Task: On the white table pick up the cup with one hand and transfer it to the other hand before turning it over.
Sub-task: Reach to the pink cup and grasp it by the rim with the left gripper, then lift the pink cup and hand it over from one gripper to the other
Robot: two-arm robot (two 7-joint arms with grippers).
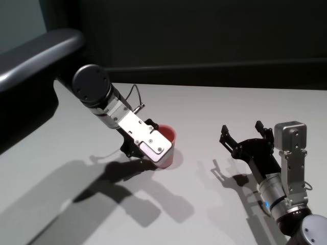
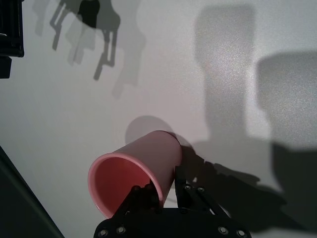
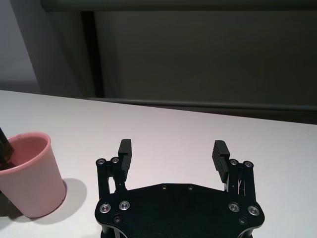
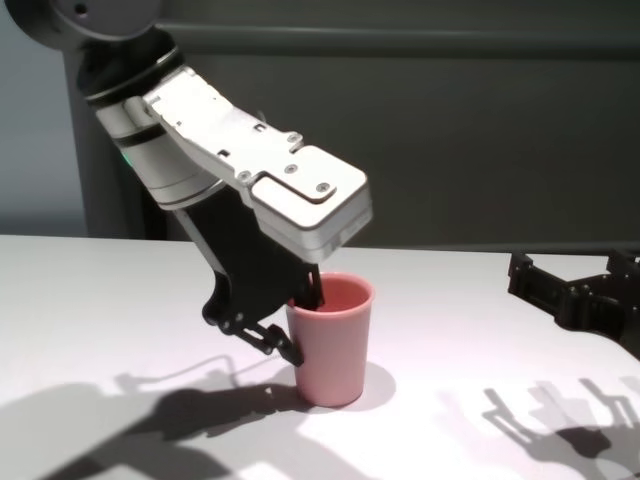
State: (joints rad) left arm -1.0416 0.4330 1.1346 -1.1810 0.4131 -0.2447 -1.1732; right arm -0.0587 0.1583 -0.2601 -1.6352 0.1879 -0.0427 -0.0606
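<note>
- Head view: the cup [image 1: 167, 147] stands upright near the middle of the white table [image 1: 214, 107], well in from every edge. The left gripper [image 1: 148, 151] reaches down over it at a slant from the far left corner, its body hiding much of the cup's left side. Over toward the right edge, the right gripper [image 1: 244, 133] hovers with fingers spread wide, nothing between them, well apart from the cup.
- Left wrist view: here's the close look at the cup [image 2: 133, 171]! The open mouth faces the camera, and the left gripper [image 2: 166, 191] straddles the rim, one finger [image 2: 143, 196] inside the mouth, the other outside the wall. The fingers are closing on the cup's wall. The white table [image 2: 198, 74] carries hard shadows all around.
- Right wrist view: the right gripper [image 3: 172, 153] holds its two pads [image 3: 218, 153] wide apart over bare white table [image 3: 173, 124]. The cup [image 3: 30, 173] sits upright off to one side, a dark finger dipping into its mouth.
- Chest view: the left gripper [image 4: 298, 320] is closing on the near-left rim of the cup [image 4: 332, 340], whose base sits on the white table [image 4: 100, 290]. The right gripper [image 4: 580, 285] shows at the right edge, spread open.
</note>
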